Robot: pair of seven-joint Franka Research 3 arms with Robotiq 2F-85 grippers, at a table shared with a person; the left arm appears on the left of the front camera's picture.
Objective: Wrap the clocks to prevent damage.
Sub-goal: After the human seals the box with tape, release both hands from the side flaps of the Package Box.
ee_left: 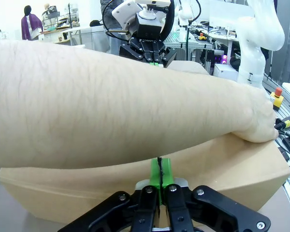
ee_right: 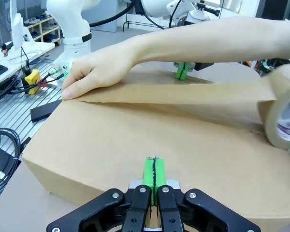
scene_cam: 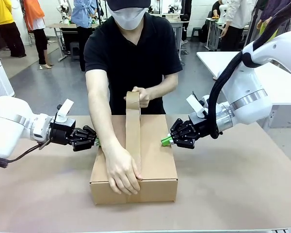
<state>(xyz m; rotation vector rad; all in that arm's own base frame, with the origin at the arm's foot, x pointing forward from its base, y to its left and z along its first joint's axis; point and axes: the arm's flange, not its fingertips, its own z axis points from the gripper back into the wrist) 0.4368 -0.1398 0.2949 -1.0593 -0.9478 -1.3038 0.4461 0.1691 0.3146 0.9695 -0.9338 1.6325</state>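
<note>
A closed cardboard box (scene_cam: 155, 160) lies in the middle of the table; no clocks are visible. A person pulls a strip of brown tape (scene_cam: 133, 126) over its top, one hand (scene_cam: 122, 171) pressing the tape end at the near edge, the other holding the tape roll (ee_right: 282, 113) at the far edge. My left gripper (scene_cam: 95, 141) is shut, its green pads against the box's left side (ee_left: 48, 193). My right gripper (scene_cam: 164, 141) is shut too, its pads pressed on the box's right side (ee_right: 87, 159). The person's forearm (ee_left: 116, 101) crosses the left wrist view.
The brown table surface (scene_cam: 233, 184) has free room left and right of the box. A white table (scene_cam: 276, 82) stands behind the right arm. Cables (ee_right: 2, 154) and a rack lie beside the table in the right wrist view. Other people stand far behind.
</note>
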